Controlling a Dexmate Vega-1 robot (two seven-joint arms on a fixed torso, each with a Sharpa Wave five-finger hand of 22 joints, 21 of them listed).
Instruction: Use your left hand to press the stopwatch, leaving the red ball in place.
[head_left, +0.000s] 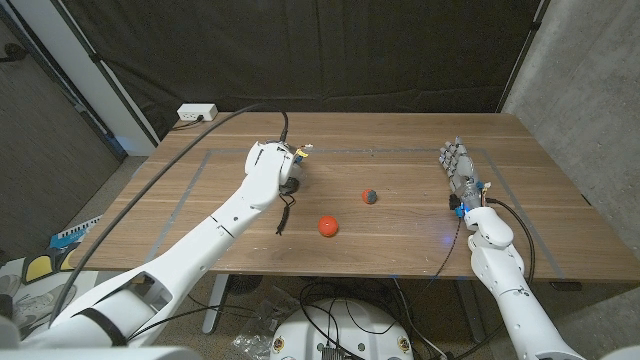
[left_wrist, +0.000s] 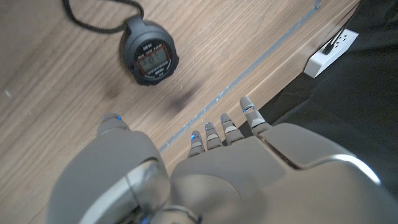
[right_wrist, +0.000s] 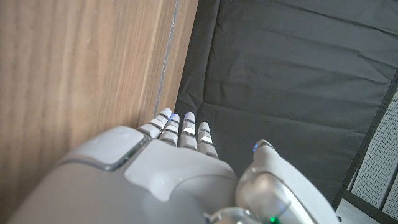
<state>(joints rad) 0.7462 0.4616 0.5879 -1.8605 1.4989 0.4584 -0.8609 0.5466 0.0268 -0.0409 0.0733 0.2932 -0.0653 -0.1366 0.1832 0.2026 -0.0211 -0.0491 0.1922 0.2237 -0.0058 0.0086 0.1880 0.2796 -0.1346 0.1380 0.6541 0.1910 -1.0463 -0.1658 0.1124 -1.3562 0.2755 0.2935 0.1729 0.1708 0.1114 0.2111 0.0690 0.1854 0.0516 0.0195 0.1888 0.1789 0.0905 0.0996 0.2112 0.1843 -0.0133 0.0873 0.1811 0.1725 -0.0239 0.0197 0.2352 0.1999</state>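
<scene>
Hovering over the table with fingers apart and nothing held, the left hand (left_wrist: 205, 168) is sitting just short of the stopwatch (left_wrist: 149, 59), which is lying display-up, unpressed as far as I can judge. Nearer the front edge, the red ball (head_left: 328, 226) is resting undisturbed. Farther right, the right hand (head_left: 460, 170) is waiting, fingers extended, empty.

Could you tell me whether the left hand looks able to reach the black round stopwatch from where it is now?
Probably yes. The left hand hovers beside the black round stopwatch with bare wood between them, and the red ball sits off to the side, out of the way.
</scene>
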